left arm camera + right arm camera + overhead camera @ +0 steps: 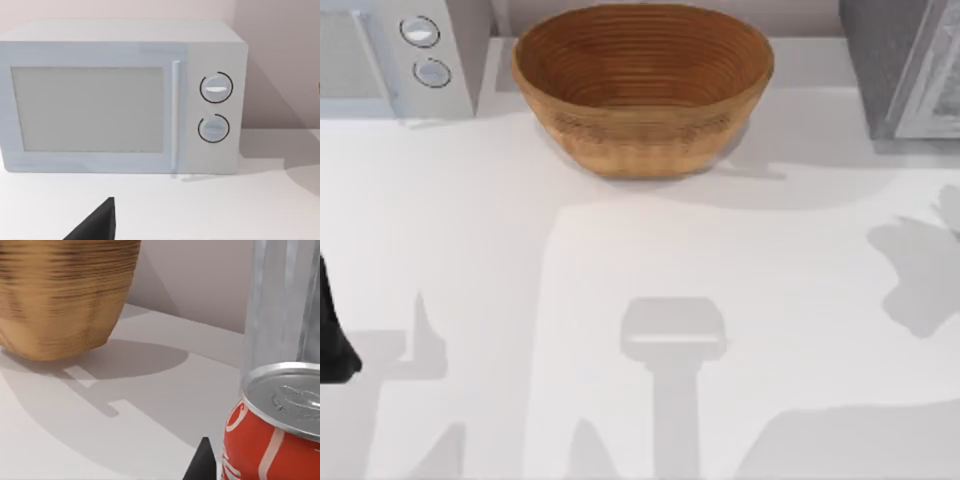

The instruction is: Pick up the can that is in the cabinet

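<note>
A red and white can (pixel 270 440) with a silver lid stands very close in the right wrist view. The shiny grey cabinet (pixel 280 305) rises right behind it. A dark part of my right gripper (pixel 202 465) shows just beside the can, and whether it touches the can I cannot tell. In the top view the cabinet (pixel 900 70) stands at the back right corner, and the can is hidden there. My left gripper (pixel 332 340) is parked at the table's left edge, and its dark tip (pixel 95 225) points toward the microwave.
A large brown woven bowl (pixel 642 85) sits at the back middle of the white table (pixel 620 300), and its side (pixel 60 295) is seen from the right wrist. A white microwave (pixel 400 55) with two dials (pixel 215 107) stands at the back left, door shut.
</note>
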Action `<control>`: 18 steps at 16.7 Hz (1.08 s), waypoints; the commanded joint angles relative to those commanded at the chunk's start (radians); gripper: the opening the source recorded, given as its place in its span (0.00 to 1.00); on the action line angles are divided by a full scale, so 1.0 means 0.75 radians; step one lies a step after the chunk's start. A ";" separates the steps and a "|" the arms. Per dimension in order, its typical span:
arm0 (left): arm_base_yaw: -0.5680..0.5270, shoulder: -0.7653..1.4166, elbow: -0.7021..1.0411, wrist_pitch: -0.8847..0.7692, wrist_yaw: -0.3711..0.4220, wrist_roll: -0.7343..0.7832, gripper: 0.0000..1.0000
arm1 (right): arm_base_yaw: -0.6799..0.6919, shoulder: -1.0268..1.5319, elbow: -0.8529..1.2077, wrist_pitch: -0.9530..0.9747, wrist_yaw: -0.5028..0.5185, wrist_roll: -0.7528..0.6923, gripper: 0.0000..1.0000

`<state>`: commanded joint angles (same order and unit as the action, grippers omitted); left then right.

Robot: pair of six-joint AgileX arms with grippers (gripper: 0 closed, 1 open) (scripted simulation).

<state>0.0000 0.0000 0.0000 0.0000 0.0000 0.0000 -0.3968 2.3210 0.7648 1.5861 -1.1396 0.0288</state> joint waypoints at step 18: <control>0.000 0.000 0.000 0.000 0.000 0.000 1.00 | 0.064 0.043 0.052 -0.019 0.068 -0.004 0.83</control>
<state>0.0000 0.0000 0.0000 0.0000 0.0000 0.0000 -0.3490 2.3536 0.8040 1.5721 -1.0884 0.0255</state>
